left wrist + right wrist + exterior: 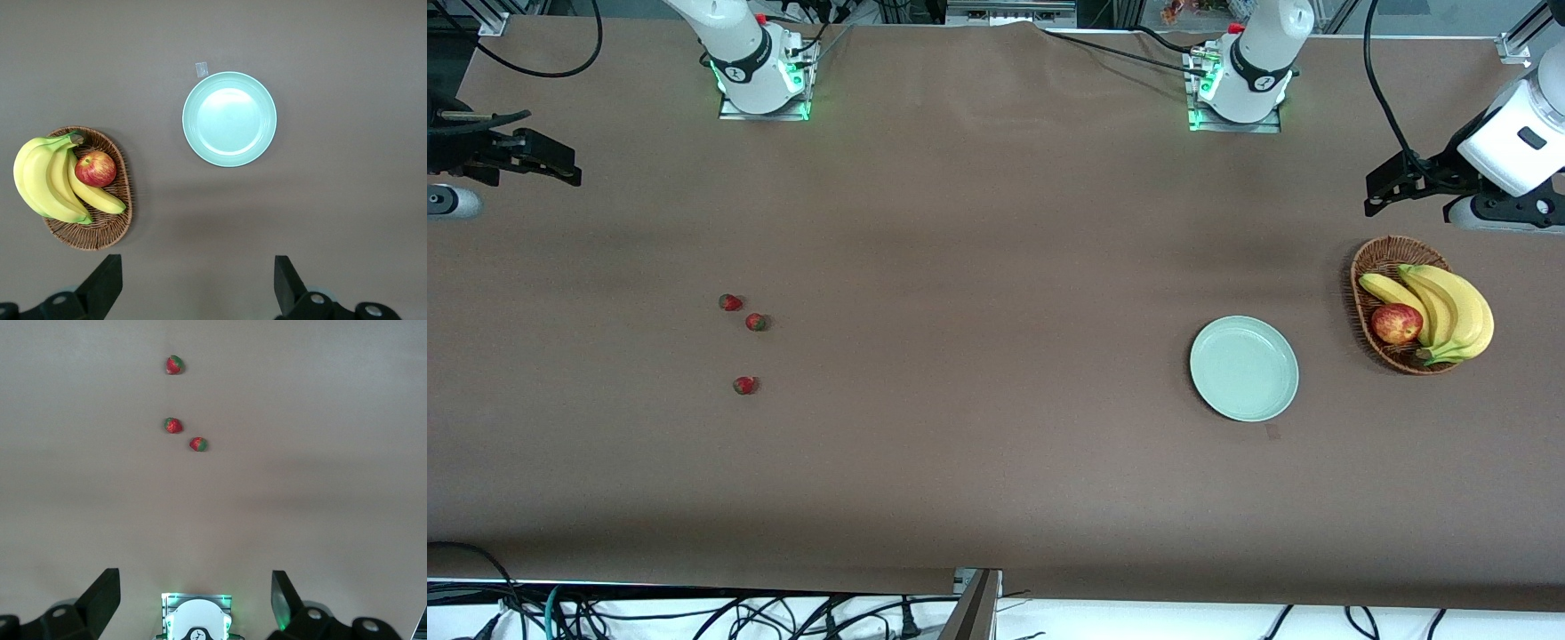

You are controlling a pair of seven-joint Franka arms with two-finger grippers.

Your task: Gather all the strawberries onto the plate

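Note:
Three strawberries lie on the brown table toward the right arm's end: two close together [731, 302] [757, 322] and one nearer the front camera [744, 385]. They also show in the right wrist view [173, 425] [198, 444] [175, 365]. The mint-green plate [1243, 368] sits empty toward the left arm's end and also shows in the left wrist view [229, 119]. My right gripper [560, 169] [195, 600] hangs open and empty, high at the table's edge. My left gripper [1375, 201] [197, 287] hangs open and empty, high up beside the basket.
A wicker basket [1369, 267] [100, 233] with bananas [1449, 307] and a red-yellow apple [1396, 324] stands beside the plate at the left arm's end. A small tape mark [1272, 431] lies by the plate. The arm bases [760, 76] [1240, 84] stand along the table's edge.

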